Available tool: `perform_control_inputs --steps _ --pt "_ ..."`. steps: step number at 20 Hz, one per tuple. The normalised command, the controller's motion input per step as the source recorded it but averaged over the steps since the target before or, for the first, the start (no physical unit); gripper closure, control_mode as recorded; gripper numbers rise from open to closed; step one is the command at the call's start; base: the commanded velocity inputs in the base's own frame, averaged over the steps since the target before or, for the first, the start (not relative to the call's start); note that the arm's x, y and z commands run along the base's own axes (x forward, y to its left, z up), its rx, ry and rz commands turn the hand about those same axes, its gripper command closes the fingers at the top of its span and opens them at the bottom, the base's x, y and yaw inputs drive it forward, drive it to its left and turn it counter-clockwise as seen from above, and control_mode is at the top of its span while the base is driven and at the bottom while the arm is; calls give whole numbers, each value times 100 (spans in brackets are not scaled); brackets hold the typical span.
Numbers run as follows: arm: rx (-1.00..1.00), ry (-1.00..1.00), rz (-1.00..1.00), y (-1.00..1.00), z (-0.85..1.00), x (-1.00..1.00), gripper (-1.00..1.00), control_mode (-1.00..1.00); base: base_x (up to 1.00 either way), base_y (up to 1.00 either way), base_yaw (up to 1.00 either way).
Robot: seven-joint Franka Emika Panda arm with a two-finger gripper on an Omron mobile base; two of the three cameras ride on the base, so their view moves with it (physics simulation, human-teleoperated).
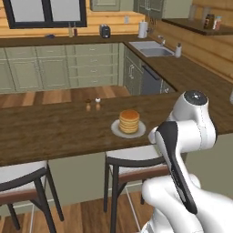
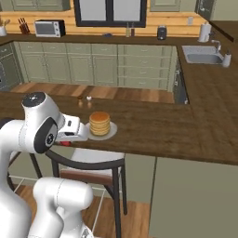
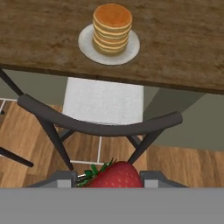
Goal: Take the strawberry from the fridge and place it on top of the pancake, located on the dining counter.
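A red strawberry (image 3: 114,176) with green leaves sits between the grey fingers (image 3: 61,179) of my gripper (image 3: 109,178), which is shut on it. In the right base view the gripper (image 2: 65,142) hangs just off the near edge of the dining counter (image 2: 153,130), above a stool, with a bit of the red strawberry (image 2: 65,143) showing under the hand. The pancake (image 3: 112,26) is a golden stack on a white plate (image 3: 87,46), ahead of the gripper on the counter. The pancake (image 1: 129,121) (image 2: 99,122) stands close to the counter's near edge. The fridge is out of view.
A dark-framed stool (image 3: 103,105) with a curved backrest stands right under the gripper. A second stool (image 1: 18,177) stands to the left. Two small shakers (image 1: 93,104) sit on the counter beyond the plate. The sink (image 1: 152,49) is far back right.
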Motion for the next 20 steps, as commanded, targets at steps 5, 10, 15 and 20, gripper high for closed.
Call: perform_control_inputs --steps 5,10,15,20 --pt "0 0 0 0 0 0 100 100 80 0 5" --pt "0 0 0 0 0 0 100 100 27 -1 2" --pt "0 0 0 0 0 0 100 100 16 0 0" --pt "1 -13 5 2 5 77 100 -100 11 0 0"
